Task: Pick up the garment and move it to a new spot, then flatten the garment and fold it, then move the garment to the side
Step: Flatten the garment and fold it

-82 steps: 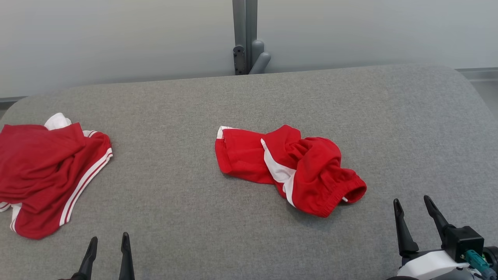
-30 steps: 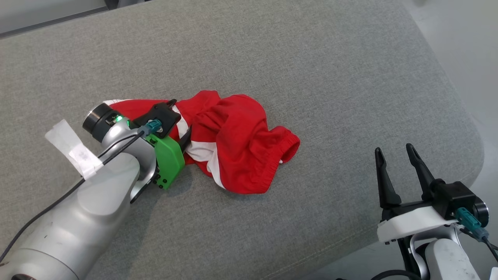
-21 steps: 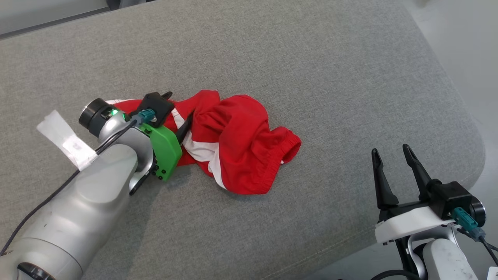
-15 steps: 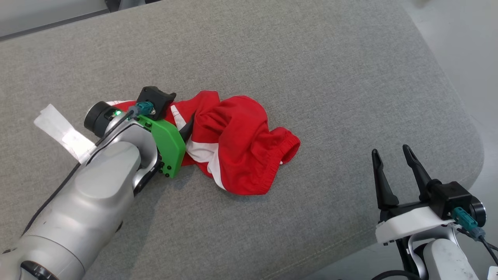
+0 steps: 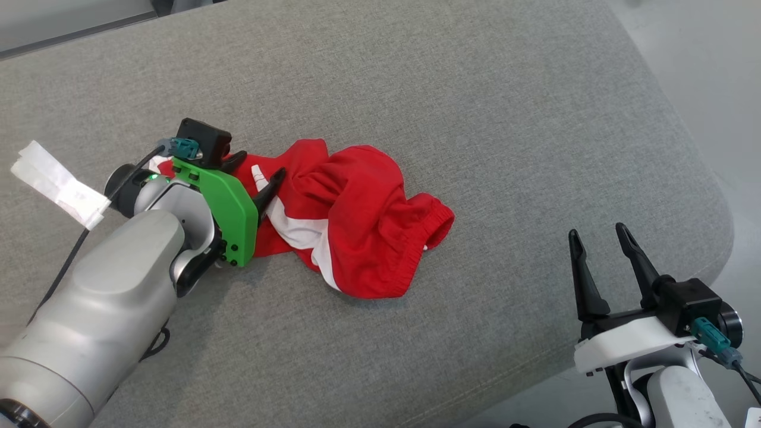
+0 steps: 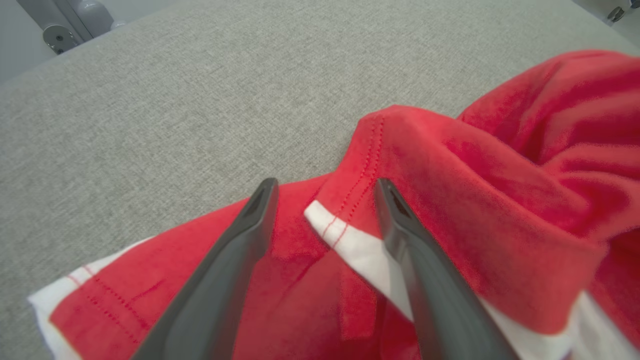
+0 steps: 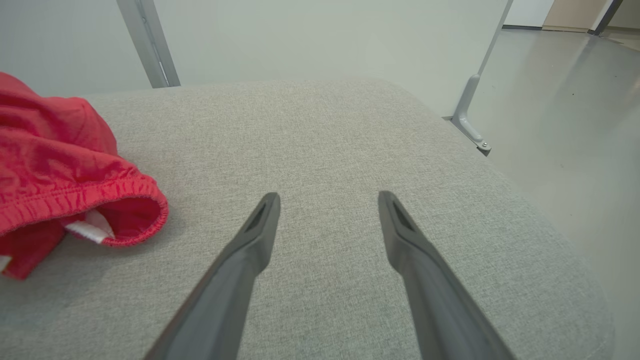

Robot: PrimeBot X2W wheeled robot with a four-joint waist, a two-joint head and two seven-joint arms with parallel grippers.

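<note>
One crumpled red-and-white cloth garment (image 5: 357,226) is partly hidden by the left gripper (image 5: 260,164). Its fingers and those of the right gripper (image 5: 596,229) are held apart.

A grey, fabric-covered table (image 5: 505,119) with rounded corners is bearing a crumpled red garment (image 5: 357,226) with white stripes, which is lying bunched on the cloth, well in from the table's edges.
</note>
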